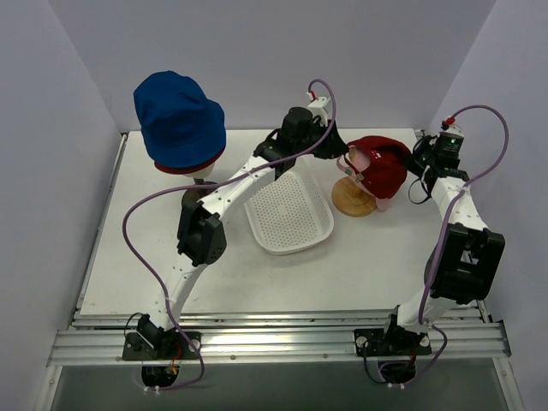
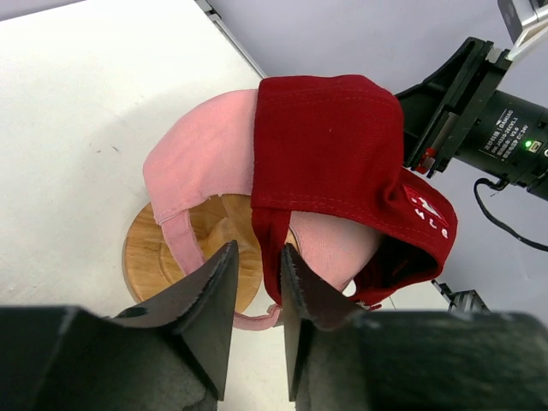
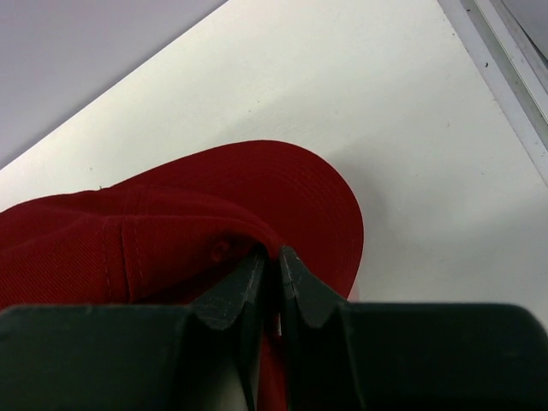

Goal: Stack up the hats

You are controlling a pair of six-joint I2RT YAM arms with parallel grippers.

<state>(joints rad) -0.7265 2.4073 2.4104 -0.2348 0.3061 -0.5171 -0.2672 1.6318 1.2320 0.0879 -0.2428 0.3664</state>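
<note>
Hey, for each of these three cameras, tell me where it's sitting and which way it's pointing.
Top external: above and behind the bases, looking down on the table; the left arm, right arm, blue bucket hat and white basket show.
Left wrist: on the left arm, looking past the left gripper at the red peaked cap over the pink peaked cap.
Right wrist: on the right arm, looking past the right gripper, shut on the red peaked cap.
Shared: both wrist views face the red peaked cap from opposite sides.
</note>
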